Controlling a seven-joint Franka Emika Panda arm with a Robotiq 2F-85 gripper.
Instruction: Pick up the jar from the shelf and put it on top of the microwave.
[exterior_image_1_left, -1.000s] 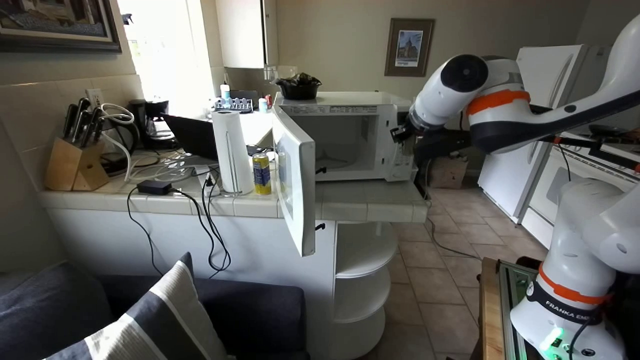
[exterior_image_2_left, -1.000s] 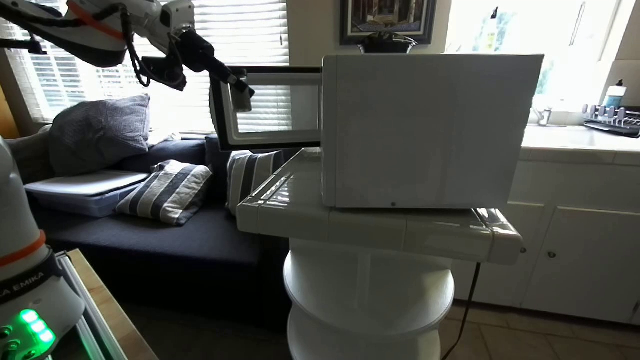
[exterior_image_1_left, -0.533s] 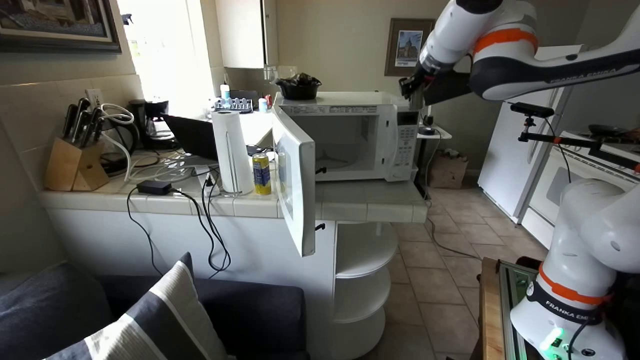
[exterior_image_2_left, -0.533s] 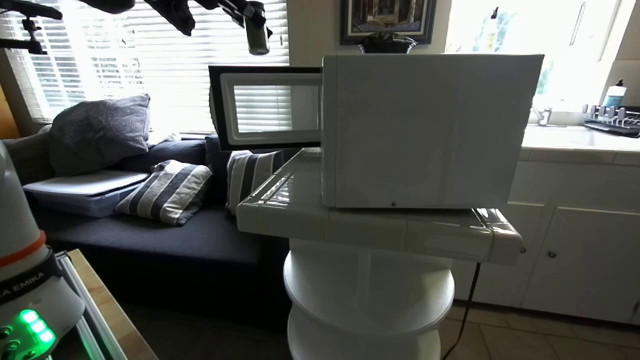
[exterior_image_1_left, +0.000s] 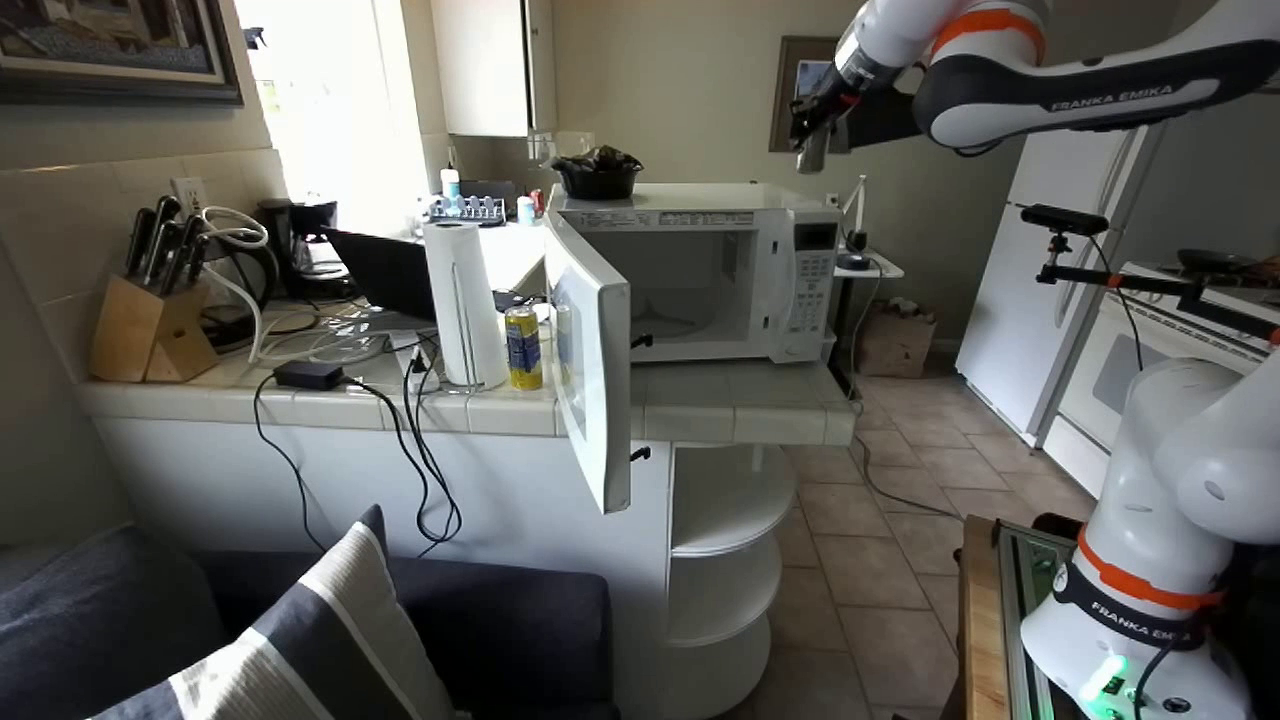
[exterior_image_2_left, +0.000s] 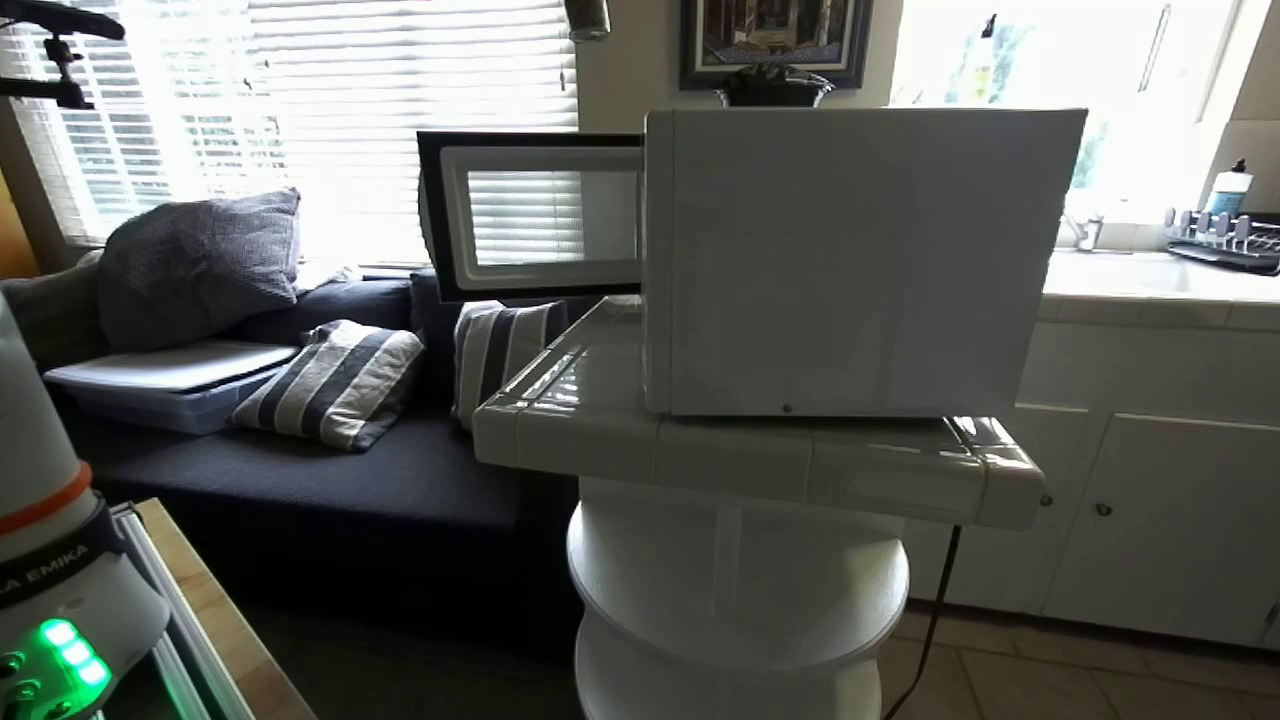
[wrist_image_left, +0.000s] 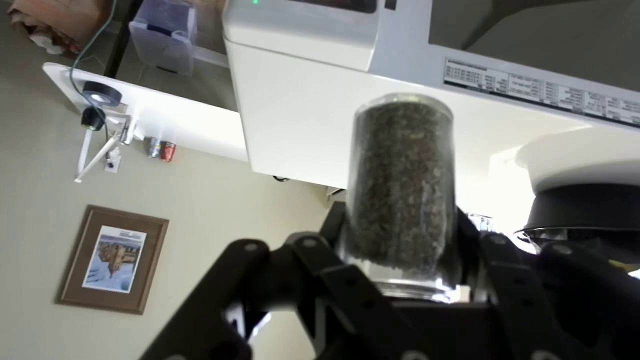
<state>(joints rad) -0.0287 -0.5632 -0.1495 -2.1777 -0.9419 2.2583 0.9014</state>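
Note:
The jar is clear glass with dark, grainy contents; it shows in the wrist view (wrist_image_left: 402, 175) and in both exterior views (exterior_image_1_left: 813, 153) (exterior_image_2_left: 588, 20). My gripper (wrist_image_left: 400, 220) is shut around the jar's sides and holds it in the air; it shows also in an exterior view (exterior_image_1_left: 815, 115). The white microwave (exterior_image_1_left: 800, 270) (exterior_image_2_left: 860, 260) (wrist_image_left: 295, 105) stands on the counter with its door open. The jar is higher than its top, near the control panel end, and left of its body in an exterior view. The shelf (exterior_image_1_left: 730, 500) (exterior_image_2_left: 740, 590) is below the counter.
A black pot (exterior_image_1_left: 598, 180) (exterior_image_2_left: 773, 88) (wrist_image_left: 585, 210) stands on the microwave's far end. The open microwave door (exterior_image_1_left: 595, 370) (exterior_image_2_left: 540, 285) sticks out past the counter edge. A paper towel roll (exterior_image_1_left: 465, 310) and a yellow can (exterior_image_1_left: 523, 350) stand beside it.
My gripper has risen with the jar from beside the microwave's front to above its top level. In an exterior view the jar has moved up and right, toward the microwave.

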